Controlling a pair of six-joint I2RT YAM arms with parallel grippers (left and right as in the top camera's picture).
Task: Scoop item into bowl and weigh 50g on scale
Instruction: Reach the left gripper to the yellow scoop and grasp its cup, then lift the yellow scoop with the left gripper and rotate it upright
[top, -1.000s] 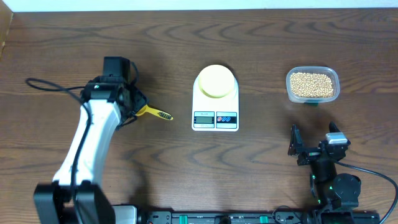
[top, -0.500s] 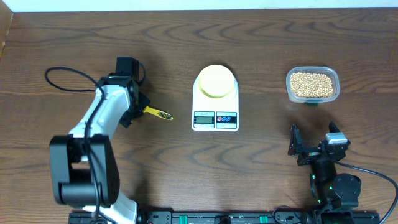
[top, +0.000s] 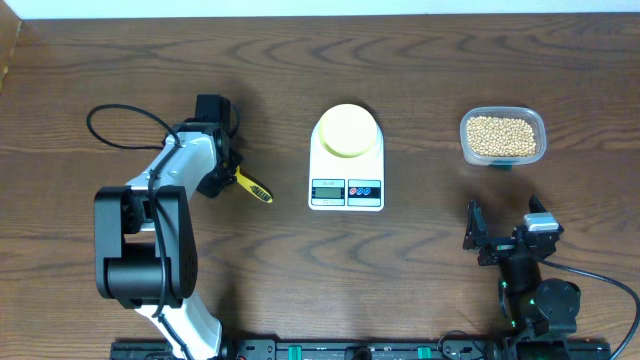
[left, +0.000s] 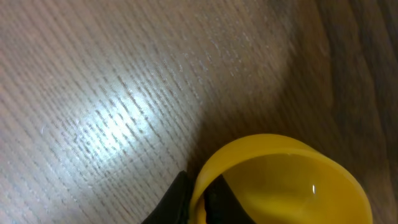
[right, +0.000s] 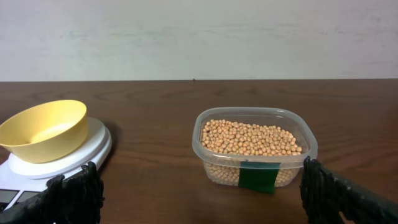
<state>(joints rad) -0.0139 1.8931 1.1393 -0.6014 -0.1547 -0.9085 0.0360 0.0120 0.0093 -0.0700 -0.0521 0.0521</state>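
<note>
My left gripper (top: 226, 172) is shut on the rim of a bright yellow scoop (top: 254, 189), left of the scale; the scoop's handle points down-right. The left wrist view shows the scoop's cup (left: 292, 180) with its rim pinched between my black fingers (left: 177, 199). The pale-yellow bowl (top: 347, 130) sits empty on the white scale (top: 346, 190) at table centre. The item, tan beans (top: 502, 136), fills a clear tub (right: 292, 165) at the right. My right gripper (top: 506, 222) rests open near the front edge, facing the tub, with nothing between its fingers.
A black cable (top: 110, 118) loops over the table left of the left arm. The tub carries a green tape patch (right: 258, 177) on its near wall. A pale wall (right: 199, 37) stands behind the table's far edge.
The left gripper has closed on the scoop's rim. The left arm shifted a little to the right, and the scoop's handle swung to point down-right. The right arm has not moved.
</note>
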